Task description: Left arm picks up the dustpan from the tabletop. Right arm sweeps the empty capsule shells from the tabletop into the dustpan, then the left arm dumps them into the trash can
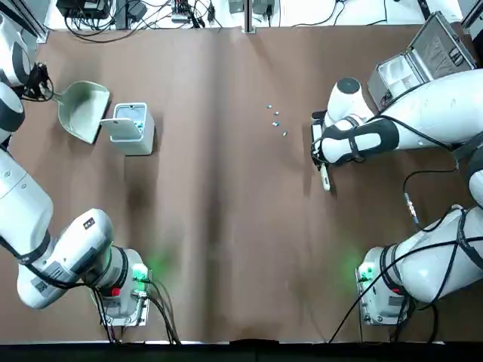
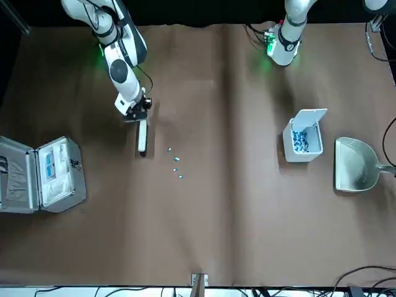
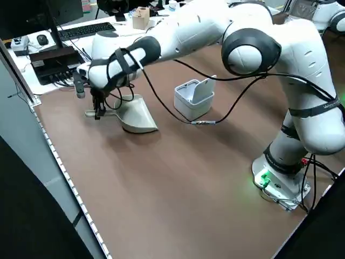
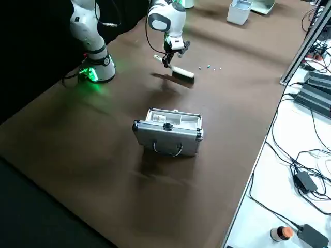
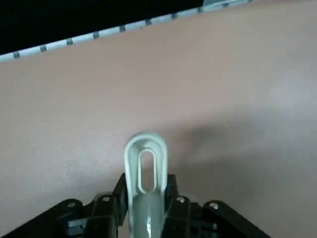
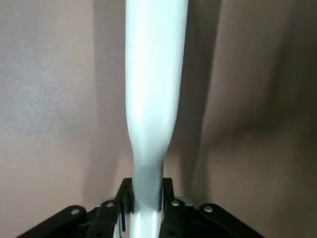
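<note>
The cream dustpan lies at the far left of the table, its mouth facing the trash can. My left gripper is shut on its thin handle, which runs between the two fingers in the left wrist view. The open white trash can has blue bits inside. Several tiny capsule shells lie in a loose line mid-table. Just to their right, my right gripper is shut on the handle of a narrow white brush, which hangs low over the table.
An open silver metal case stands at the far right of the table, behind the right arm. Cables and a keyboard lie beyond the table's far edge. Bare brown tabletop stretches between the shells and the trash can.
</note>
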Available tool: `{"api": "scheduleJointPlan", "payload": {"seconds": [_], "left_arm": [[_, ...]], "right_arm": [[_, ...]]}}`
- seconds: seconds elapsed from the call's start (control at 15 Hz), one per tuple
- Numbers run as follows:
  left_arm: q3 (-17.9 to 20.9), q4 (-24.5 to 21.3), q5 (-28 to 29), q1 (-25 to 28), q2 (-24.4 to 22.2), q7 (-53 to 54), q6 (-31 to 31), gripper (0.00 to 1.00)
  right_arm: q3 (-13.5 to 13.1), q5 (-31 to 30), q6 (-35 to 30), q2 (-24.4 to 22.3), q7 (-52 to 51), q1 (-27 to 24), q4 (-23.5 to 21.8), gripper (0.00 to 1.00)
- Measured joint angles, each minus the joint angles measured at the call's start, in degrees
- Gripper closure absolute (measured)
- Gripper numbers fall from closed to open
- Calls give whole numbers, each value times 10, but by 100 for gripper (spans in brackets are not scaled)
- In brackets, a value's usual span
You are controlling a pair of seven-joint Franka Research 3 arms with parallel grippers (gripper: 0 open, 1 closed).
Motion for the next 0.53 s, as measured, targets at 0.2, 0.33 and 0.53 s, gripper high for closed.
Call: {"api": "scheduleJointPlan", "payload": {"seconds": [0.2, 0.33, 0.53], "left_arm": [[-10, 8, -27, 0, -31, -1, -31, 67], [-24, 19, -49, 0, -59, -1, -70, 67], [-56, 27, -67, -1, -109, -1, -136, 67]], "right_arm": [[0, 0, 0, 0, 4, 3, 0, 70], [0, 0, 0, 0, 9, 6, 0, 72], [0, 1, 0, 0, 10, 8, 0, 73]]}}
